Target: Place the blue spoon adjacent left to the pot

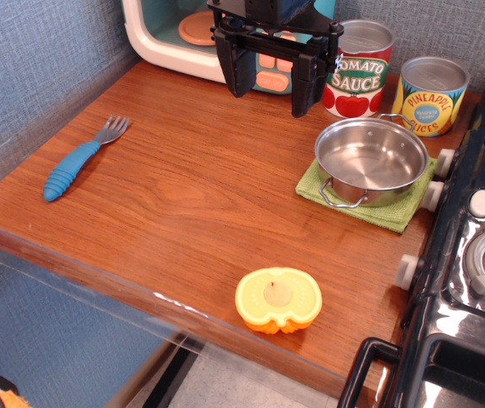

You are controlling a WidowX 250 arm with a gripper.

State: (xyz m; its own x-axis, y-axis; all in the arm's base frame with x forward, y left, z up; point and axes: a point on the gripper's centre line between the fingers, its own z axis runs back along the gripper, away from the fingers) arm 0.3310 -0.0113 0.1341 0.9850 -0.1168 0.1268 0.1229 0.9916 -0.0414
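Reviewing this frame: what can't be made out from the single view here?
- Gripper: fingers apart and empty; the arm above is cut off by the top edge.
- Toy microwave: top cropped, front partly hidden by the gripper.
- Green cloth: mostly covered by the pot.
- Stove: cut off by the right edge.
- Blue spoon: fully visible, far left.

We see only the lower end of our arm: a gripper (271, 83) in matte black, built from a blocky, angular body with two thick fingers (236, 66) projecting from it. Each finger is a flat-sided slab with squared edges and a blunt tip, and the body above them shows ridged, stepped plates along its front. At the very top a rounded dark blue part of the housing meets the edge of the frame.
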